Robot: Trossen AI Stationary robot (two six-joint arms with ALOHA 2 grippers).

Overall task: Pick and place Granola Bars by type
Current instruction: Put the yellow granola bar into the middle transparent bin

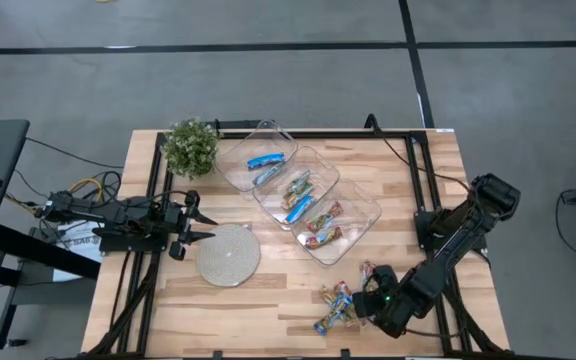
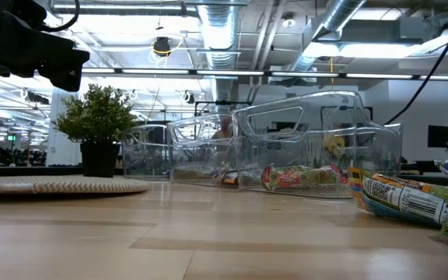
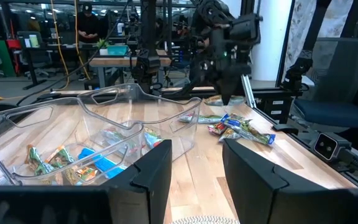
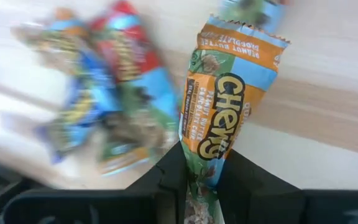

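Note:
Loose granola bars [image 1: 336, 306] lie in a pile near the table's near right edge, also in the low view [image 2: 407, 201] and the left wrist view [image 3: 238, 126]. My right gripper [image 1: 373, 292] [image 4: 201, 169] stands just right of the pile, shut on an orange-and-green bar [image 4: 219, 106]. More bars lie inside three clear trays [image 1: 298, 190]: blue ones [image 1: 266, 160] in the far tray, multicoloured ones [image 1: 323, 225] in the near tray. My left gripper [image 1: 194, 226] [image 3: 194, 167] hovers open at the table's left, beside the round grey disc [image 1: 228, 255]. My right gripper pinches the orange-and-green bar by one end of its wrapper [image 4: 199, 177] between its two fingers. The rest of the bar sticks out past the fingertips, in line with them. I cannot tell whether the free end [image 4: 244, 34] touches the table.
A small potted plant [image 1: 190, 146] stands at the far left corner of the table. The three trays run in a slanted row across the middle. Bare wood [image 1: 278, 290] lies between the disc and the pile. People show in the room beyond in the left wrist view.

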